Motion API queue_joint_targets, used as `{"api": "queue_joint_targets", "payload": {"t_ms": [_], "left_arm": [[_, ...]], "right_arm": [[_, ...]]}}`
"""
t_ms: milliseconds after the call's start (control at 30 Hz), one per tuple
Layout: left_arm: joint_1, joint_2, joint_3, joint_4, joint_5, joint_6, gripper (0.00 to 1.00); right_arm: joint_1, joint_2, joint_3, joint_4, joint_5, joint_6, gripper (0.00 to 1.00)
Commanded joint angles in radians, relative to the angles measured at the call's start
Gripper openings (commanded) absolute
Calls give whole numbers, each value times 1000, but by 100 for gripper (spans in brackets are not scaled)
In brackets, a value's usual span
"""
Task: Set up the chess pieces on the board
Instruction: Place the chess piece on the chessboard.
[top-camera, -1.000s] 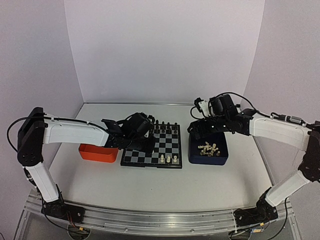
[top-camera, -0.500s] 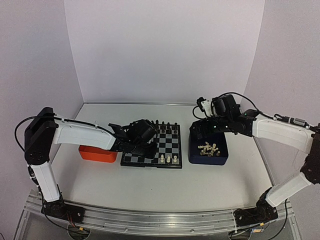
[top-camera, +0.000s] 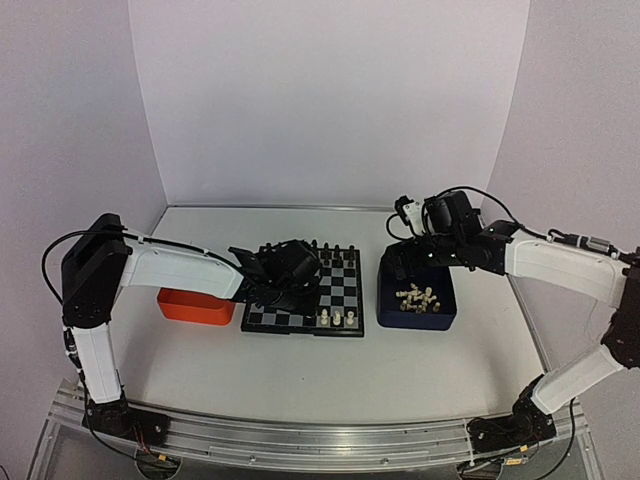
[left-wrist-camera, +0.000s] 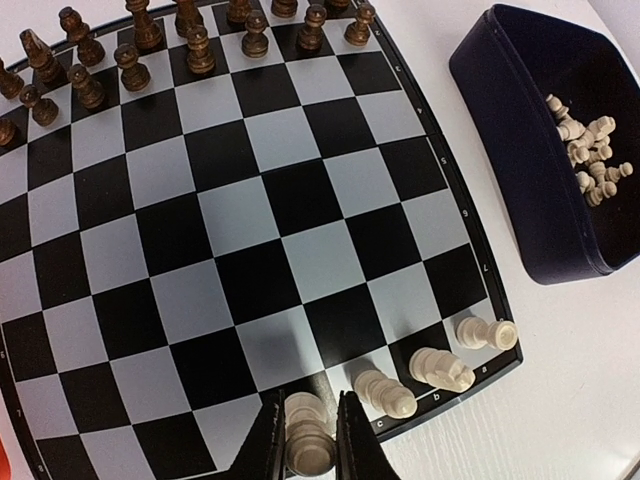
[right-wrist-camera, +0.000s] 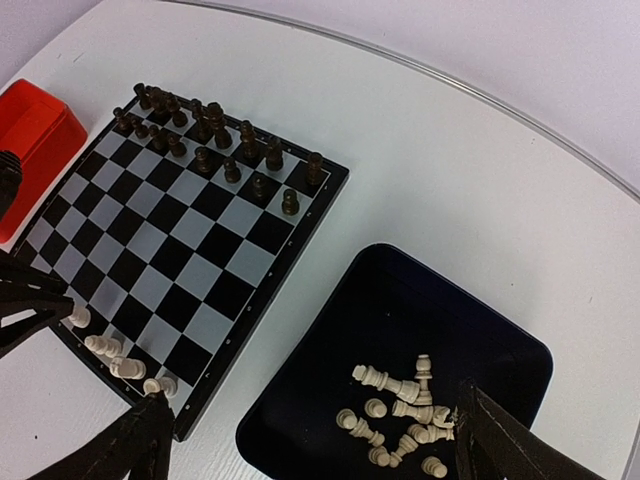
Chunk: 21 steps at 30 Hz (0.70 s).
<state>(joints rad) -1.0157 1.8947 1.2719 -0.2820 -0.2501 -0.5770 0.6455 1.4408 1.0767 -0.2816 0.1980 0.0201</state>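
The white table (top-camera: 300, 370) carries everything. The chessboard (left-wrist-camera: 250, 230) stretches out ahead of the left claw, and its near edge row lies right under that claw's tips. The dark blue tray (right-wrist-camera: 330, 330) sits directly beneath the right claw, just beside the board's edge. The orange tray (top-camera: 195, 308) lies on the outer side of the left claw, against the board's other edge.

The left claw (left-wrist-camera: 308, 420) is drawn narrow, pinching one cream piece (left-wrist-camera: 308, 450) upright over a square in the edge row. Whether the piece's base touches the board cannot be told. The right claw (right-wrist-camera: 311, 392) is spread wide and grips nothing, its two fingers straddling the tray from above.

A loose heap of cream chess pieces (right-wrist-camera: 400, 410) lies in the tray below the right claw. Three cream pieces (left-wrist-camera: 443, 368) stand in the edge row just to the right of the left claw. The black chess pieces (left-wrist-camera: 150, 40) fill the two rows farthest from it.
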Motion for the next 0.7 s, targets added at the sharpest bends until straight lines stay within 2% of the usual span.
{"api": "queue_joint_targets", "payload": {"t_ms": [0,667], "left_arm": [[-4,23,64,-12,-16,-12,0],[-15,70,111,-88,-18,-46,0]], "right_arm": [[-5,-40,-9,13,22,-11,93],[-15,-37,-9,12,26,-11,93]]}}
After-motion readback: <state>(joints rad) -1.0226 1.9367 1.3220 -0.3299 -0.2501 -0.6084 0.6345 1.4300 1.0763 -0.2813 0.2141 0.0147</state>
